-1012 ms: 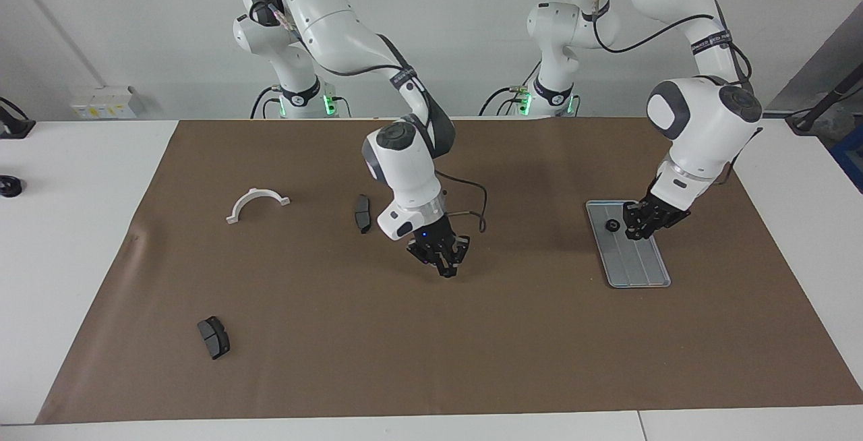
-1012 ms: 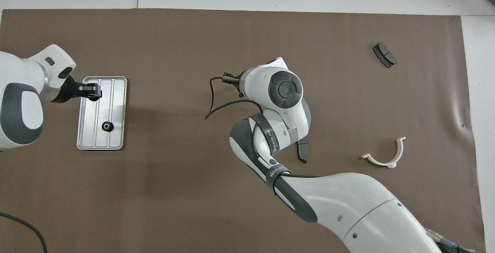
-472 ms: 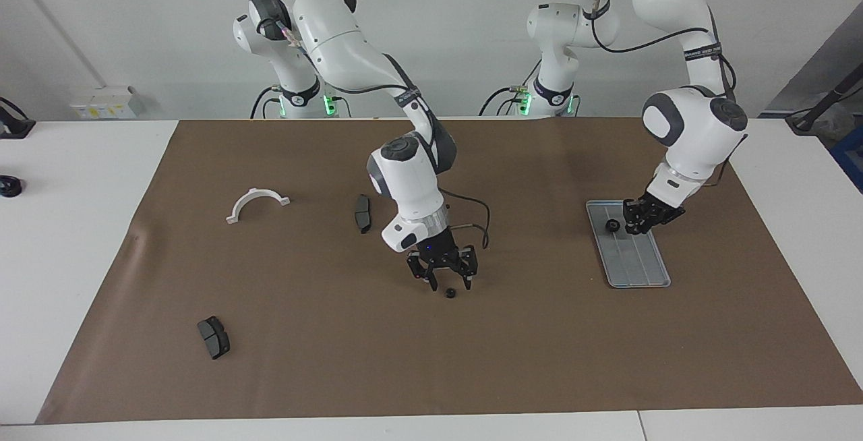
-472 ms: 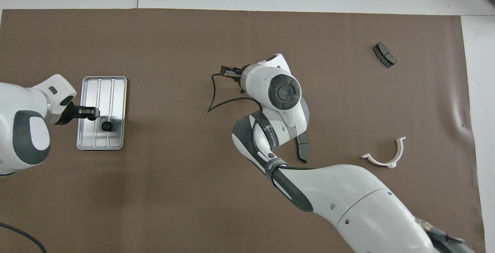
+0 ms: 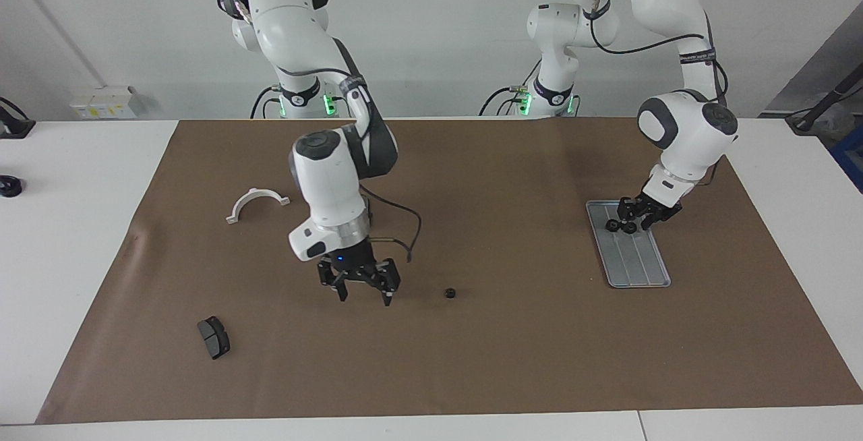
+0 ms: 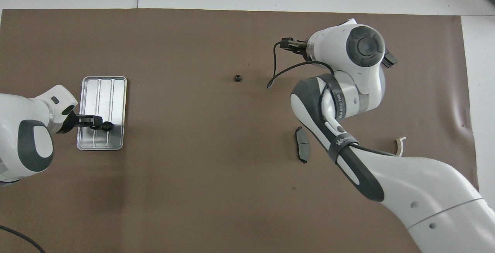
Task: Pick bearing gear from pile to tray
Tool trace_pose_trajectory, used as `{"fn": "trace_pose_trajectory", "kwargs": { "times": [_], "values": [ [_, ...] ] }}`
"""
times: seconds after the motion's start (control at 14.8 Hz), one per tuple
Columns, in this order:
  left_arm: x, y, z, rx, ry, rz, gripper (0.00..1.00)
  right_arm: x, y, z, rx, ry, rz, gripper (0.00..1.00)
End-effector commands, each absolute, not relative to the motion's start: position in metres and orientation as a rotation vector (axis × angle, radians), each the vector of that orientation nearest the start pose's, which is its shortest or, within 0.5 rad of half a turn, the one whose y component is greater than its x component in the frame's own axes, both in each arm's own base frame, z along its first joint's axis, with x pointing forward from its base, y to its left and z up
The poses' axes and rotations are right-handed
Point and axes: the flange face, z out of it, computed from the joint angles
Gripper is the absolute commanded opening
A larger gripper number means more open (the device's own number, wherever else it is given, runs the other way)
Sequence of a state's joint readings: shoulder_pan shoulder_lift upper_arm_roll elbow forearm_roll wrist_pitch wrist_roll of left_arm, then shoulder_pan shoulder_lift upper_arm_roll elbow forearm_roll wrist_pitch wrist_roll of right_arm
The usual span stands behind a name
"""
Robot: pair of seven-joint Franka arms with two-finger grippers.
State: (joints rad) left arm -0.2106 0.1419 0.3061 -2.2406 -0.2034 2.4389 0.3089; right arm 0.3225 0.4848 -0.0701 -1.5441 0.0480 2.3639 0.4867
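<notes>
One small black gear lies loose on the brown mat near the table's middle. My right gripper hangs open and empty just above the mat, beside that gear toward the right arm's end; its fingers show past the wrist in the overhead view. The silver tray lies toward the left arm's end, and a second black gear sits in its end nearer the robots. My left gripper is low over the tray, its tip right at this gear.
A white half-ring bracket and a dark pad lie toward the right arm's end. Another dark pad lies beside the right arm's forearm. A loose black cable hangs from the right wrist.
My right gripper opened, left the gear on the mat and swung toward the right arm's end. My left gripper moved along the tray to the gear lying in it.
</notes>
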Motion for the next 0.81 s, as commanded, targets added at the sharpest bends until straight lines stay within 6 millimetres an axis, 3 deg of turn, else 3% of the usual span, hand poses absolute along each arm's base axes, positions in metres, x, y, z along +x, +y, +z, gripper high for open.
{"fn": "trace_pose_trajectory", "kwargs": {
  "times": [0.0,0.13,0.2,0.34,0.54,0.74],
  "values": [
    [0.551,0.046,0.343,-3.235,0.144,-0.181,1.00,0.676,0.138,0.440,-3.024,0.342,-0.344,1.00],
    [0.568,0.035,0.370,-3.245,0.180,-0.182,1.00,0.672,0.093,0.453,-3.053,0.366,-0.265,1.00],
    [0.575,0.019,0.381,-3.240,0.234,-0.184,1.00,0.667,0.077,0.460,-3.067,0.360,-0.221,1.00],
    [0.586,-0.020,0.395,-3.224,0.302,-0.217,1.00,0.657,0.042,0.478,-3.083,0.363,-0.154,1.00],
    [0.593,-0.086,0.397,-3.183,0.317,-0.255,1.00,0.633,-0.002,0.518,-3.093,0.342,-0.102,1.00],
    [0.603,-0.163,0.394,-3.192,0.222,-0.298,1.00,0.608,-0.018,0.557,-3.095,0.311,-0.091,1.00]
  ]
}}
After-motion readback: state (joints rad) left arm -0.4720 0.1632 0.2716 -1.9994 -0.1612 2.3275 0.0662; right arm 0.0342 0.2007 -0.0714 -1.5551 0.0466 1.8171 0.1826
